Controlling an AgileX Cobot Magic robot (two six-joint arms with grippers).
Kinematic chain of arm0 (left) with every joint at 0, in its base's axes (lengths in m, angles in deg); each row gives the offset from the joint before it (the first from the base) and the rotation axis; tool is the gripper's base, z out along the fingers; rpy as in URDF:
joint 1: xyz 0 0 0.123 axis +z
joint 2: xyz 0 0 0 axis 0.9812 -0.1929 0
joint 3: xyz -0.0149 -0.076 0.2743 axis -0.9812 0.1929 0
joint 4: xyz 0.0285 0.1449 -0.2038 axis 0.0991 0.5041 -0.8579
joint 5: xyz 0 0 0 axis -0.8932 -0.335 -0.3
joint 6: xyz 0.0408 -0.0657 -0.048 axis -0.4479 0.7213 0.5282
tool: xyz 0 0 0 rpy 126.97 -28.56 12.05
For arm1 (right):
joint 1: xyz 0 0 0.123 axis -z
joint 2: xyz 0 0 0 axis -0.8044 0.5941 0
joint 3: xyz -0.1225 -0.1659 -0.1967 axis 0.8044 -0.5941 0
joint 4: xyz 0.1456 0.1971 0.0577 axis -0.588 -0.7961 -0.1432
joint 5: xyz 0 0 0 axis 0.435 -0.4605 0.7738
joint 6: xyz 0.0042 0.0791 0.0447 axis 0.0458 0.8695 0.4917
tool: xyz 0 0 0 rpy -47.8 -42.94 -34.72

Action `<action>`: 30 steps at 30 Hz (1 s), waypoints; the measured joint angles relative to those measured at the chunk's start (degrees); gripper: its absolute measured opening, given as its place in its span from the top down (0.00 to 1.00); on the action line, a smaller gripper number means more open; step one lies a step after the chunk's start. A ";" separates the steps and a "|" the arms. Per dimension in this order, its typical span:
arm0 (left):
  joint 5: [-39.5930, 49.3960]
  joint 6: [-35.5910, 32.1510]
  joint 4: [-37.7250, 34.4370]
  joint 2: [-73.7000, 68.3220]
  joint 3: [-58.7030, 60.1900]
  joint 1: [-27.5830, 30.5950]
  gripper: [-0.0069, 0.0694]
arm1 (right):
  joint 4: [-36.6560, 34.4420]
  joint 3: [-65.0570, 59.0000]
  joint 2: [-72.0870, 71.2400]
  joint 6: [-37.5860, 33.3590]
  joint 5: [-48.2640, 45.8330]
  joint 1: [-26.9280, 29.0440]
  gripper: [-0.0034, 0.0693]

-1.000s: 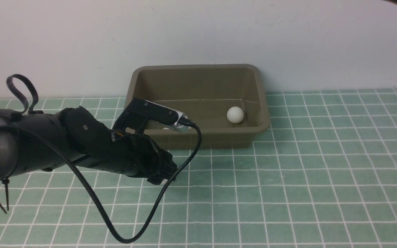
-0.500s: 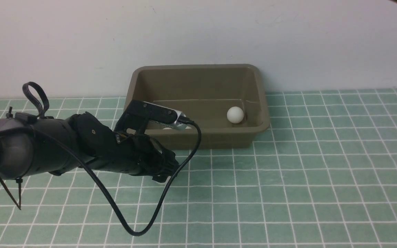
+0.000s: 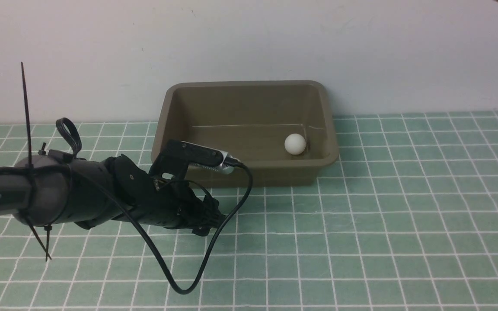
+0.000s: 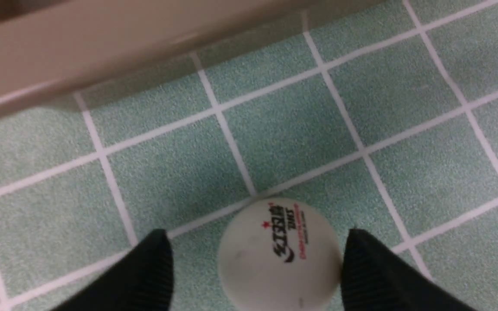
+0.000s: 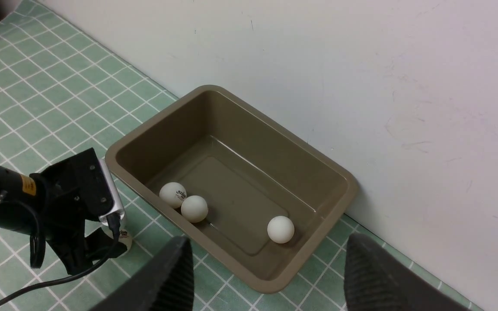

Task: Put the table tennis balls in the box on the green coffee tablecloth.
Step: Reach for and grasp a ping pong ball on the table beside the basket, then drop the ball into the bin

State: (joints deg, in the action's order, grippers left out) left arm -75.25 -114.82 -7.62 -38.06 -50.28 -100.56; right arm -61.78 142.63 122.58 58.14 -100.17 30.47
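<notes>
The green coffee tablecloth (image 3: 383, 216) lies flat, and a ball on it can roll at the slightest nudge. The box (image 3: 275, 172) stands on it against the pale room wall, and its near side is the main hazard. The left gripper (image 4: 255, 263) works low, just beside that side, so a lift that fails to clear the flared rim could knock the ball loose or shove the box. Its fingers (image 4: 370, 276) are spread around the last ball (image 4: 277, 255), which sits on the cloth outside the box. One finger looks to touch it while the other stands apart, so an uneven close may squirt the smooth ball forward. The right gripper (image 5: 268, 263) hangs high, fingers spread and empty. Three table tennis balls (image 5: 194, 208) lie inside the box, two touching at the end nearest the left gripper, one apart.

In the front view the left arm (image 3: 80, 198) hides the last ball and the touching pair. The left wrist view cuts off the ball's lower part, so true finger contact is hard to judge
</notes>
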 joint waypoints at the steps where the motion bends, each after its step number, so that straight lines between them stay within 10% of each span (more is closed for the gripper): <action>1: 0.06 0.00 0.00 -0.11 0.00 0.00 0.30 | 0.00 0.00 0.00 0.00 0.00 0.00 0.36; 5: 0.31 0.00 0.00 -0.17 -0.05 0.00 0.52 | -0.14 0.00 0.00 0.00 0.00 0.00 0.36; 30: 11.30 -6.22 0.17 15.57 -2.10 -0.09 0.51 | -0.56 0.00 0.00 0.00 0.00 0.00 0.36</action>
State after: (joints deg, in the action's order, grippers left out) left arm -63.95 -121.04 -7.45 -22.49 -52.38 -100.65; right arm -62.35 142.63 122.58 58.14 -100.17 30.47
